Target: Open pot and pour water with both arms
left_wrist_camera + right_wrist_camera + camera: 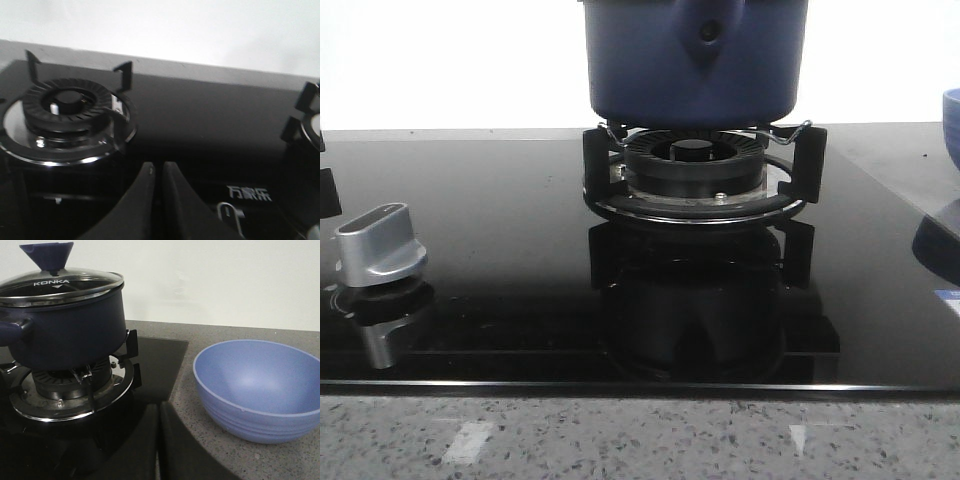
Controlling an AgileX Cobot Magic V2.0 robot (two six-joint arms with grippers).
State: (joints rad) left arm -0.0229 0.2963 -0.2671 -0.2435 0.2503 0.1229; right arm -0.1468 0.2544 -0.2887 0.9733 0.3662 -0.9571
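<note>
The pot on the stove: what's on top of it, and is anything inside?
A glass lid with a blue cone knob covers the pot. Reflections hide whatever is inside, so water cannot be confirmed.

The pot point(695, 60) is a large round vessel of dark blue metal with a rounded bottom edge. It stands upright on the black pan supports of a gas burner point(695, 165), at 12 o'clock in the front view, and its top is cut off there. Its tapered blue handle stub point(708, 35), with a small hole, points toward the camera. In the right wrist view the pot point(70, 327) is closed by a glass lid point(60, 286) with a metal rim, the word KONKA, and a blue cone-shaped knob point(46, 254).
</note>
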